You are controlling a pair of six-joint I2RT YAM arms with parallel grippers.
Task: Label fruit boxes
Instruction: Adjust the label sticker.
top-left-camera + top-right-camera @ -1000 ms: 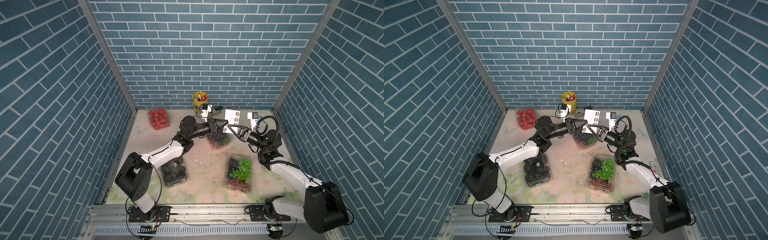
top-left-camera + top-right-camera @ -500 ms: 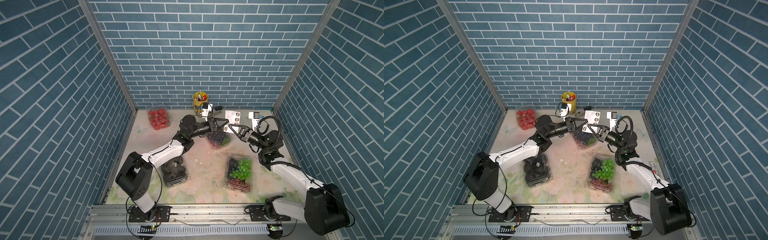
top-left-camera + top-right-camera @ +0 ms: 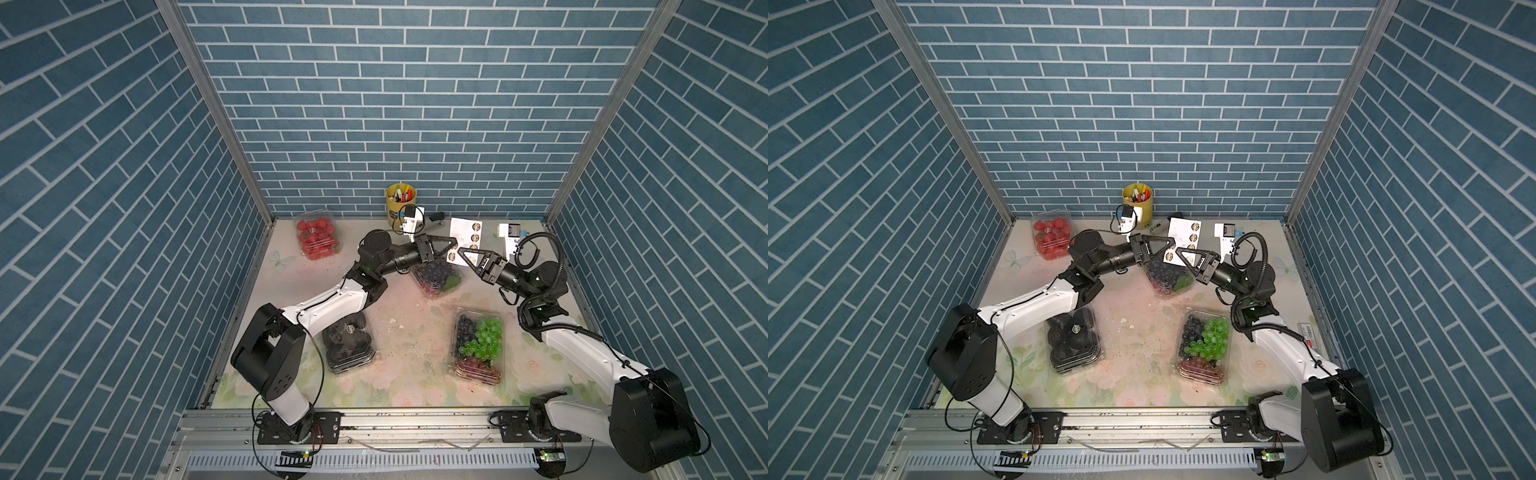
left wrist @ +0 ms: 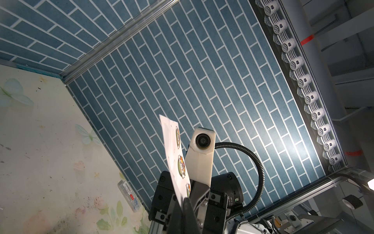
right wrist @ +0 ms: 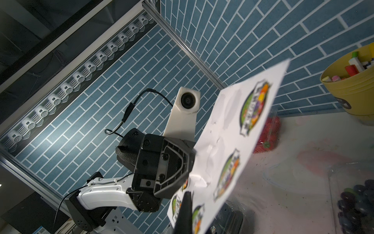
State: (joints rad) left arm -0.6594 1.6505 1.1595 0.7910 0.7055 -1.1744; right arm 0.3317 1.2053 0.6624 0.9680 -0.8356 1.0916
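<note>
White sticker sheet (image 3: 461, 232), clamped by both the left gripper (image 3: 453, 246) and right gripper (image 3: 462, 252), hangs over the far-edge grape punnet (image 3: 434, 276).

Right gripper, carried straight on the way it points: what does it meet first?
The left gripper: the right gripper points at it almost tip to tip, both shut on the sheet. Depth is unclear, so it may pass just beside.

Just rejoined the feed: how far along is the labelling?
Done: the black fruit box carries a sticker. In hand: left gripper and right gripper pinch the sticker sheet in the air. Left: strawberry box, dark grape box and mixed grape box show no sticker.
</note>
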